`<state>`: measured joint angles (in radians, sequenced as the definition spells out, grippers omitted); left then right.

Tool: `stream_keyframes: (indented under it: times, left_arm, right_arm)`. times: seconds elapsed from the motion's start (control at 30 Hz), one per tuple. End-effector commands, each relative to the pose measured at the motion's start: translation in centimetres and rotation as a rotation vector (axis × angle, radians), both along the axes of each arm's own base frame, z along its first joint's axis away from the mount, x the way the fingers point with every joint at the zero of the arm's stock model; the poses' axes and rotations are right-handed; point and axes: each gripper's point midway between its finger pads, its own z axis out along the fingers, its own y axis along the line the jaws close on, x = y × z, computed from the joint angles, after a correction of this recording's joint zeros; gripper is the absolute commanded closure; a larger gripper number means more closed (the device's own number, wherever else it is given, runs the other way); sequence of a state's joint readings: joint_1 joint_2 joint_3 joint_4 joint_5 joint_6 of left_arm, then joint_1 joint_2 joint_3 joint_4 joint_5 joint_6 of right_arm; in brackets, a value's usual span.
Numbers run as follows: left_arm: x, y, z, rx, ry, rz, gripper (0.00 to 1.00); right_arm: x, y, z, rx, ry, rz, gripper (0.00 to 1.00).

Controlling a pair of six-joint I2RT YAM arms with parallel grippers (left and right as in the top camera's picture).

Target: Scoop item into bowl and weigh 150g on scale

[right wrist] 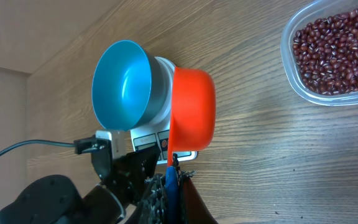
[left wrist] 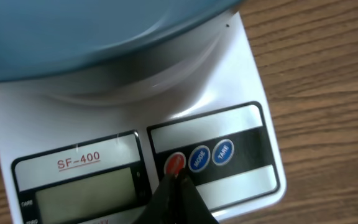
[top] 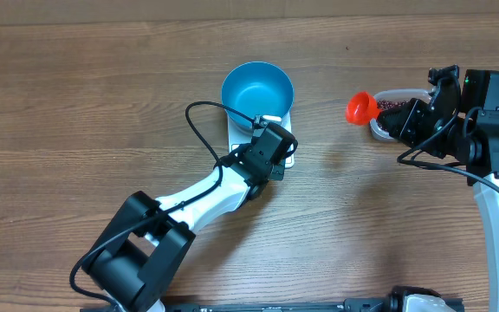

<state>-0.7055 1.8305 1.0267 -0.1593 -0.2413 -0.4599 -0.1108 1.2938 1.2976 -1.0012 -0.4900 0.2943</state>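
Note:
The blue bowl [top: 256, 92] stands empty on the white scale [top: 237, 132]. My left gripper [top: 284, 154] is shut, holding nothing. In the left wrist view its tips [left wrist: 178, 178] rest on the scale's red button [left wrist: 174, 163], and the display [left wrist: 86, 196] is blank. My right gripper [top: 392, 120] is shut on the blue handle of an orange-red scoop [top: 362, 108], held above the table between bowl and tub. The right wrist view shows the scoop [right wrist: 191, 112] on edge in front of the bowl [right wrist: 122, 84]. The beans [right wrist: 337, 53] lie in a clear tub at the upper right.
The clear plastic tub [top: 386, 97] sits at the right, partly under my right arm. My left arm [top: 189, 204] stretches diagonally from the bottom left to the scale, trailing a black cable [top: 199, 130]. Bare wooden tabletop [top: 76, 104] surrounds everything.

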Motion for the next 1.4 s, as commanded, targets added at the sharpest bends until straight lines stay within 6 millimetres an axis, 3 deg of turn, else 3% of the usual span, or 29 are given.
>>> stream_keyframes:
  times: [0.0,1.37]
  left_arm:
    - [0.1,0.5,-1.4,0.053,-0.002,-0.005,0.96]
    - [1.1,0.3,-2.1,0.060,-0.038,0.000,0.96]
  right_arm:
    - [0.0,-0.2,1.6,-0.013,-0.052,0.000,0.96]
    - [-0.1,-0.2,1.5,-0.014,-0.050,0.002,0.96]
